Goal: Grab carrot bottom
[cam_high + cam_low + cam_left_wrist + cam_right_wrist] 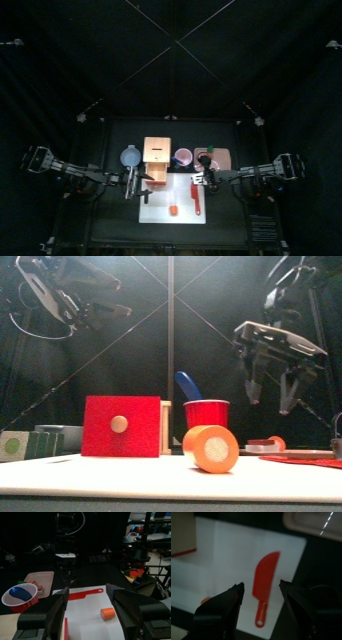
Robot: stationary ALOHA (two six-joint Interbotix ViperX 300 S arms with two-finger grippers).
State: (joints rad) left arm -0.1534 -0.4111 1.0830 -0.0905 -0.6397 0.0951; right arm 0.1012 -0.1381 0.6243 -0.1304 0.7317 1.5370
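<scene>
White board (171, 205) – red cup (206, 414), blue utensil (187, 385) inside

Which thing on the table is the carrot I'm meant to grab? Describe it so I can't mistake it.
Start at the white cutting board at the table's front. The carrot piece lies on it, apart from the red toy knife that lies flat beside it. It is the only short orange stub there, its round cut face showing in the front view, in front of the red cup.
</scene>
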